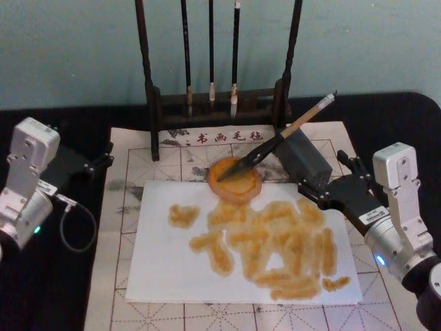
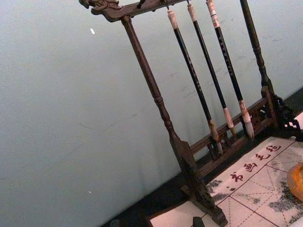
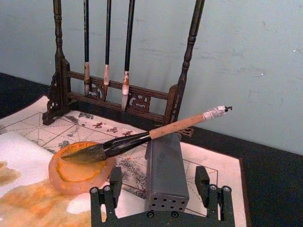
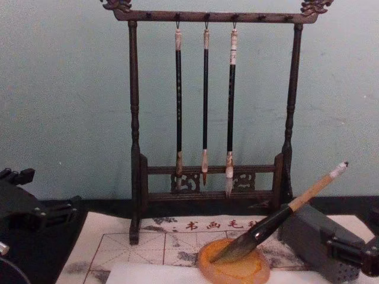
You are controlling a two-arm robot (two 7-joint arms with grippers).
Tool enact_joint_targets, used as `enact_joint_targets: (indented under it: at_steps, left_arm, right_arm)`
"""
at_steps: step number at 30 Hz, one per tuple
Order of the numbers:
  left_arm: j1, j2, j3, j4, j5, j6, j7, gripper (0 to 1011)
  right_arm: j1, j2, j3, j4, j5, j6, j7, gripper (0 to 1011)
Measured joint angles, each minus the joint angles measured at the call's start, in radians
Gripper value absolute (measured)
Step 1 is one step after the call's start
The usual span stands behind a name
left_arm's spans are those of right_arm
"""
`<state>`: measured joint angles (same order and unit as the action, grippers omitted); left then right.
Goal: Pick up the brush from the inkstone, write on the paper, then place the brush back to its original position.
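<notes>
The brush (image 1: 282, 138) lies slanted, its dark bristles in the round orange inkstone (image 1: 235, 181) and its tan handle propped on a grey block (image 1: 305, 156). In the right wrist view the brush (image 3: 142, 137) rests the same way in the inkstone (image 3: 78, 170). The white paper (image 1: 165, 269) carries broad orange strokes. My right gripper (image 1: 329, 178) stands open just right of the block, holding nothing; its fingers (image 3: 115, 182) flank the block (image 3: 165, 175) from the near side. My left gripper (image 1: 96, 164) is parked open at the mat's left edge, away from the brush.
A dark wooden rack (image 1: 217, 103) with three thin hanging brushes (image 4: 205, 100) stands behind the inkstone against the wall. A gridded practice mat (image 1: 124, 200) lies under the paper. A cable loops beside the left arm (image 1: 72, 227).
</notes>
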<state>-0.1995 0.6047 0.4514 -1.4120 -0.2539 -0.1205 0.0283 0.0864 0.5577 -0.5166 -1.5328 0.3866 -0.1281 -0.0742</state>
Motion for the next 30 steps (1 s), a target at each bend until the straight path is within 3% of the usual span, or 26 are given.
enact_joint_targets:
  at_steps: [30]
  left_arm:
    - [0.000, 0.000, 0.000, 0.000, 0.000, 0.000, 0.000, 1001]
  right_arm:
    - [0.000, 0.000, 0.000, 0.000, 0.001, 0.000, 0.001, 1002]
